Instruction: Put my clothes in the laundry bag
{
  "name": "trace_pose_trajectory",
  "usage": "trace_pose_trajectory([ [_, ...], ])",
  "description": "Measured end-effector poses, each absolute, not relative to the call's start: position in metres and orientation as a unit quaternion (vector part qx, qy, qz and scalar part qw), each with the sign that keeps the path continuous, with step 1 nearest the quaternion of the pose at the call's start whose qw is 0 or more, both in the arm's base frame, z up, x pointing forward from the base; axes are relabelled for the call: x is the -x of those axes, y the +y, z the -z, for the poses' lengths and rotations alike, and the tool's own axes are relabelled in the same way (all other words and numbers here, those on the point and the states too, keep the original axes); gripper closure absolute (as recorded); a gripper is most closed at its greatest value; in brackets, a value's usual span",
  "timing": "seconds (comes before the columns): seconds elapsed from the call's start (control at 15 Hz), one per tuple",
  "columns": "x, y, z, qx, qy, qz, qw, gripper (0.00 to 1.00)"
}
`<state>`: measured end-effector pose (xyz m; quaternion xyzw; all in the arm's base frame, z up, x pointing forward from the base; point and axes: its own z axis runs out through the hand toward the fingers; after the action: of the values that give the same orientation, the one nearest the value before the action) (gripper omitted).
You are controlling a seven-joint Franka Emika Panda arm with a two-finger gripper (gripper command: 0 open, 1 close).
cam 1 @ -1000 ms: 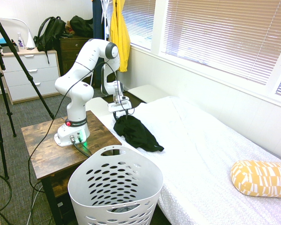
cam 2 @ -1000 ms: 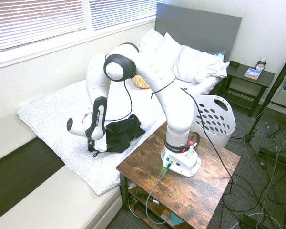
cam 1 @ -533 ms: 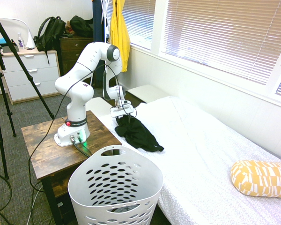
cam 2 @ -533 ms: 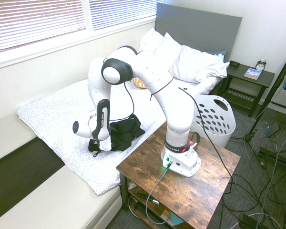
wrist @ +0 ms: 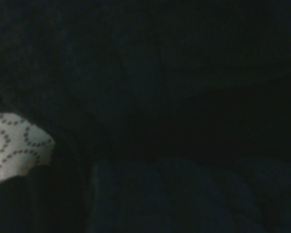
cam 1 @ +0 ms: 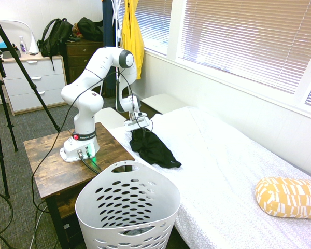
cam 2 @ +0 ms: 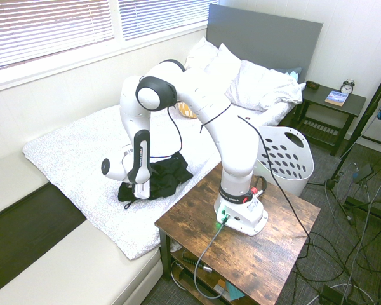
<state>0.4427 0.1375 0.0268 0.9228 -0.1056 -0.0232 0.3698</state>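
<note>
We caught the arm at the near end of the bed [cam 1: 233, 171], its gripper [cam 1: 137, 126] pressed down into the bunched top of the black garment [cam 1: 154, 148]. A second before, the gripper had stood a little above and to one side of the cloth; by this moment it had dropped onto it, and the heap looked drawn up slightly beneath the hand. Whether the jaws had shut on the fabric we could not tell, for the wrist and the dark folds hid them in both room views.

In the wrist view nearly everything was black cloth [wrist: 160, 107], with only a corner of the patterned white bedspread [wrist: 14, 141] showing (a sign, we judged, of how deep the hand sat in the pile). From the hand, the rest of the garment trailed away across the bedspread towards the yellow pillow [cam 1: 290, 196].

The white laundry basket [cam 1: 127, 205] stood on the floor well apart from the hand, beyond the wooden table [cam 1: 52, 166] corner and lower than the mattress. A yellow garment [cam 1: 132, 36] hung behind the arm, untouched.

We judged the task to be at the grasp: nothing had yet been lifted, and the carry to the basket was still to come. A pinch on loose folds might take only part of the cloth.
</note>
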Motion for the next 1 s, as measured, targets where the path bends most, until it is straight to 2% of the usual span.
trace_pose_trajectory([
  [1.0, -0.448, 0.127, -0.044, -0.923, -0.159, 0.018, 0.351, 1.0],
])
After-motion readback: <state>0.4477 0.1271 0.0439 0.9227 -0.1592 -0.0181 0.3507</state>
